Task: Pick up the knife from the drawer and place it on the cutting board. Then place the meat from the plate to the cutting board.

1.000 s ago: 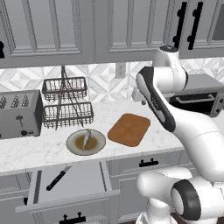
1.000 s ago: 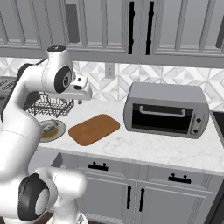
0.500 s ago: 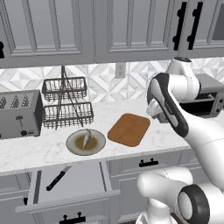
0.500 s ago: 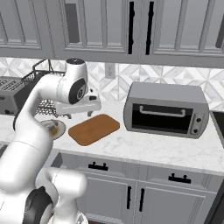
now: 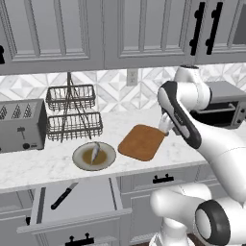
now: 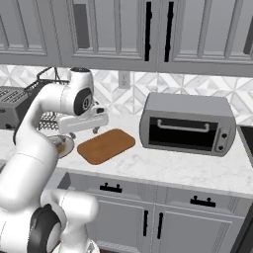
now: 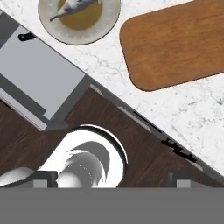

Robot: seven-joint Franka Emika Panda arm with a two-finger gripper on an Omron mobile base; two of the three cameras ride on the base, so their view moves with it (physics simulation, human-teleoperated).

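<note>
- Reddish-brown wooden cutting board [image 5: 142,142] flat on white marble counter [image 5: 43,168], bare on top; same board in right base view [image 6: 105,146] and at 1 o'clock of hand view [image 7: 177,49].
- Round plate [image 5: 94,156] at 9 o'clock of board in left base view, just beside it, not touching; pale rim, brown centre.
- Pale grey-white meat [image 5: 95,152] lying on plate centre; in hand view seen at 12 o'clock, meat [image 7: 76,6] on plate [image 7: 105,26].
- Grey drawer [image 5: 77,198] pulled out below counter, at 6 o'clock of plate in left base view.
- Black-handled knife [image 5: 64,195] lying flat inside drawer, left half, angled; untouched.
- Gripper [image 6: 84,132] hanging above counter at 9 o'clock edge of board in right base view, between board and plate; dark fingertips [image 6: 96,130] well spread, nothing between them, empty.
- Hand view: finger tips [image 7: 181,179] at bottom edge, far apart, looking down on counter edge and brown floor [image 7: 144,148].
- Wire dish rack [image 5: 73,111] and toaster [image 5: 21,124] at back of counter, 10 o'clock of plate.
- Toaster oven [image 6: 186,124] at 3 o'clock of board, right base view.
</note>
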